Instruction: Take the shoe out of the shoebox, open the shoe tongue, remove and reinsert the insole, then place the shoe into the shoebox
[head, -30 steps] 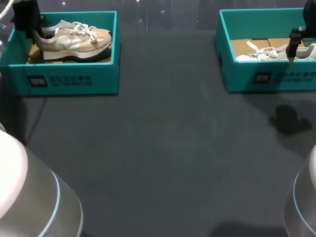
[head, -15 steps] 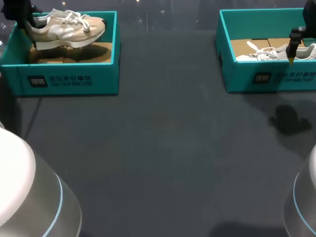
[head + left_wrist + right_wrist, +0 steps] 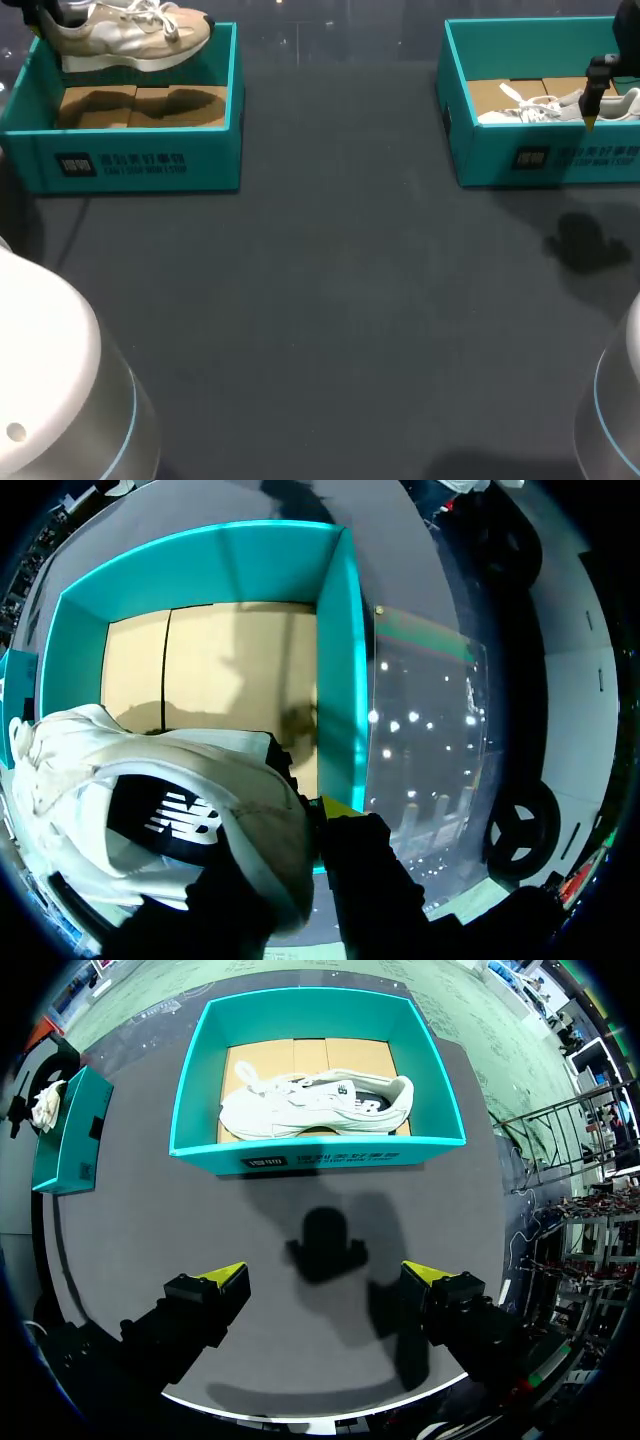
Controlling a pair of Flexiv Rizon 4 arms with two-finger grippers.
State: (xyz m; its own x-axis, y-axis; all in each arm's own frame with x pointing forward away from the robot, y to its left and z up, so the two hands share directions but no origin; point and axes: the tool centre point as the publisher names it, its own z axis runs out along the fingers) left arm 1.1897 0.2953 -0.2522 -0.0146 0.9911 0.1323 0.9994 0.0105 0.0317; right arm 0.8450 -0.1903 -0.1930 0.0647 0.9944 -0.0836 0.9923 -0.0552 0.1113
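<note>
Your left gripper [image 3: 305, 818] is clenched on the heel of the beige shoe [image 3: 130, 35]. In the left wrist view one yellow fingertip [image 3: 335, 806] presses the outside of the heel collar, while the other finger is hidden behind the shoe's upper. The shoe hangs in the air above the far side of the left shoebox [image 3: 140, 152]. Its sole is clear of the cardboard floor [image 3: 140, 104], where you can see its shadow. The heel sits at the gripper and the toe points toward the box's right wall, laces up. From the wrist camera the shoe lies right against the fingers and fills the space beside them, with the open box under it.

Your right gripper [image 3: 325, 1275] is released, with its two yellow tips wide apart and nothing between them. It hangs over the dark table [image 3: 330, 300], on the near side of the right shoebox [image 3: 320, 1157], and its shadow falls on the tabletop under the fingers. Ahead of those fingers, well apart from them, the white shoe [image 3: 320, 1108] sits upright inside that box on the cardboard bottom, lengthwise along the front wall.
</note>
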